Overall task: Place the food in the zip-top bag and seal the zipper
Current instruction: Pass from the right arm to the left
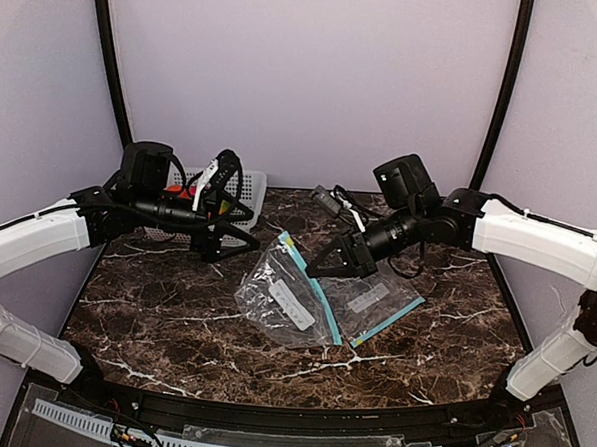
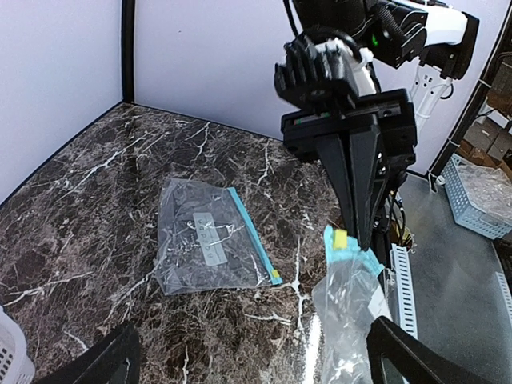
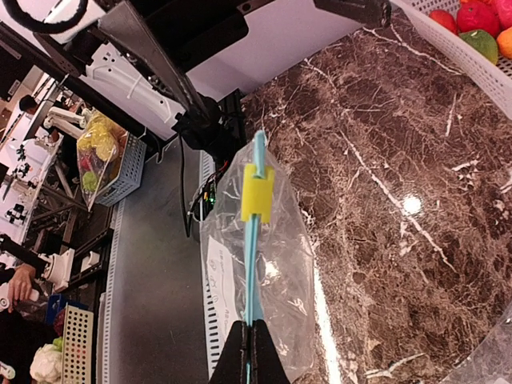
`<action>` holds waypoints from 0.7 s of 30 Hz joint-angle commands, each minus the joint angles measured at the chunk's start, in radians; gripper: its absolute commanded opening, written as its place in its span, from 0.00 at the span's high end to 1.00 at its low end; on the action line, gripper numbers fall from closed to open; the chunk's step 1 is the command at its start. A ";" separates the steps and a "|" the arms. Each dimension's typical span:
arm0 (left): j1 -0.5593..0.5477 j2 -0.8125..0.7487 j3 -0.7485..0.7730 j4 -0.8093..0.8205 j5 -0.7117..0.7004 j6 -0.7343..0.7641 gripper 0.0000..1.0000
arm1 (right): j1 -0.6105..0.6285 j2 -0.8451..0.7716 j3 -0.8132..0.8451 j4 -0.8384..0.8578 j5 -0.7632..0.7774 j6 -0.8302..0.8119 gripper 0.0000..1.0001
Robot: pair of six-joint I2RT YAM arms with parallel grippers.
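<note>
Food (image 1: 187,192) in the white mesh basket (image 1: 252,186) at the far left of the marble table (image 1: 173,327): red, orange and green pieces, seen too at the upper corner of the right wrist view. Zip-top bag (image 1: 280,295) crumpled at mid-table, yellow slider (image 3: 258,194) on its teal zipper strip (image 3: 253,264). Right gripper (image 1: 314,270) pinched together on that strip, fingers (image 3: 240,360) tight against it. Left gripper (image 1: 255,231) spread wide, holding nothing, just in front of the basket. Second bag (image 1: 379,303) flat beside the first, below the right arm.
</note>
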 commanded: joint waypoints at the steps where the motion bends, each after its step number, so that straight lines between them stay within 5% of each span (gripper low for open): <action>1: -0.007 -0.015 -0.016 0.039 0.094 -0.021 0.01 | 0.033 0.043 0.047 -0.047 -0.045 -0.046 1.00; 21: -0.062 0.069 -0.005 0.069 0.229 -0.084 0.55 | 0.056 0.075 0.090 -0.084 -0.045 -0.076 1.00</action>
